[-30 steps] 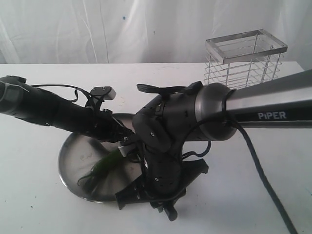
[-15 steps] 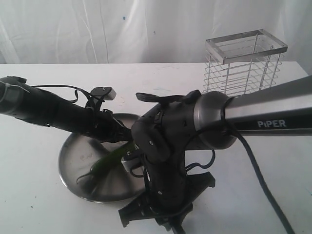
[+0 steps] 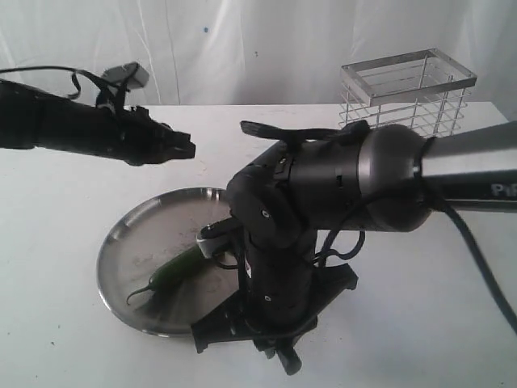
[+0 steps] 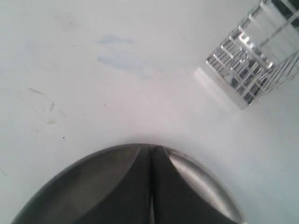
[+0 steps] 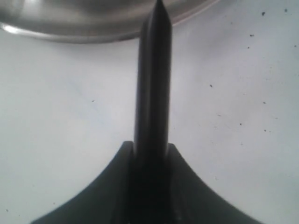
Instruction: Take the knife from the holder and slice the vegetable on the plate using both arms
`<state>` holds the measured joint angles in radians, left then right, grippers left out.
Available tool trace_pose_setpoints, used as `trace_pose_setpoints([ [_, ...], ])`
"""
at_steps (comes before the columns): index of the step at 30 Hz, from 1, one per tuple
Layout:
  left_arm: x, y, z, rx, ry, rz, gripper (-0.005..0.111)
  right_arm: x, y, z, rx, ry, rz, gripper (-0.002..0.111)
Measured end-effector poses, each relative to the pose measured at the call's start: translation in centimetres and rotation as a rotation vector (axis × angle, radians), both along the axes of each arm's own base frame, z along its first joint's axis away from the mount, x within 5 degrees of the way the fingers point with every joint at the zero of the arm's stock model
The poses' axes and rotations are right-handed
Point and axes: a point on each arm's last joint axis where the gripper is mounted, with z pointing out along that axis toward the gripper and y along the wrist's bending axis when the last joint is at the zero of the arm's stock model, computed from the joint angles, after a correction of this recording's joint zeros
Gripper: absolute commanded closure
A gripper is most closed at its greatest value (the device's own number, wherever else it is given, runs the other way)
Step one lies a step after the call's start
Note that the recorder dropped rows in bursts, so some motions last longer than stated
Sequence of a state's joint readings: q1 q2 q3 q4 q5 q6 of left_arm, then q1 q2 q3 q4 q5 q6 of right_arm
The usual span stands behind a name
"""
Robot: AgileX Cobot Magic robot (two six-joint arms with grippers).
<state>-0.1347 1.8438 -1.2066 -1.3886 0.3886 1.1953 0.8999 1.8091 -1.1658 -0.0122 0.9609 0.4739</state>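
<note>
Exterior view: the glossy green vegetable [image 3: 174, 269] lies on the shiny round plate [image 3: 121, 234], and slicing seems done. The left gripper [image 3: 182, 148] hovers above the plate's far rim; the wire holder [image 3: 404, 101] stands empty.

Left wrist view: its dark fingers [image 4: 135, 186] are pressed together, gripping nothing, plate beneath.

Right wrist view: the right gripper [image 5: 152, 154] pinches the slim matte-black knife [image 5: 153, 79], tip over the plate's edge. Next likely: both arms draw back from the plate.
</note>
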Motion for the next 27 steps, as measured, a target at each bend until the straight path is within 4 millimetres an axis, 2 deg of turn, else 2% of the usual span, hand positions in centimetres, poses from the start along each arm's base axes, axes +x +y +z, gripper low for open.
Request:
trace_pose_setpoints([
  [4,-1.7,0.5,2.4,-0.049,-0.017,0.003,0.107,-0.3,-0.6,2.0,0.026,-0.026,0.044,0.108],
  [7,-3.4,0.8,2.8,-0.055,-0.010,0.009,0.107,-0.1,-1.4,3.0,0.047,-0.008,0.062,0.108],
  [9,-4.5,1.0,2.8,-0.061,0.002,0.032,0.107,0.4,-1.9,3.1,0.067,0.018,0.060,0.108],
  [13,-6.1,1.5,1.6,-0.081,0.038,0.094,0.107,1.2,-2.6,3.1,0.105,0.039,0.055,0.108],
  [18,-7.0,1.5,0.3,-0.107,0.016,0.085,0.107,1.7,-2.0,3.6,0.172,0.009,0.043,0.108],
  [22,-7.2,1.4,0.2,-0.107,-0.014,0.068,0.107,2.1,-1.4,2.7,0.192,0.014,0.026,0.108],
  [27,-7.1,1.5,0.2,-0.102,-0.022,0.074,0.107,2.7,-0.8,0.6,0.164,0.041,0.019,0.108],
])
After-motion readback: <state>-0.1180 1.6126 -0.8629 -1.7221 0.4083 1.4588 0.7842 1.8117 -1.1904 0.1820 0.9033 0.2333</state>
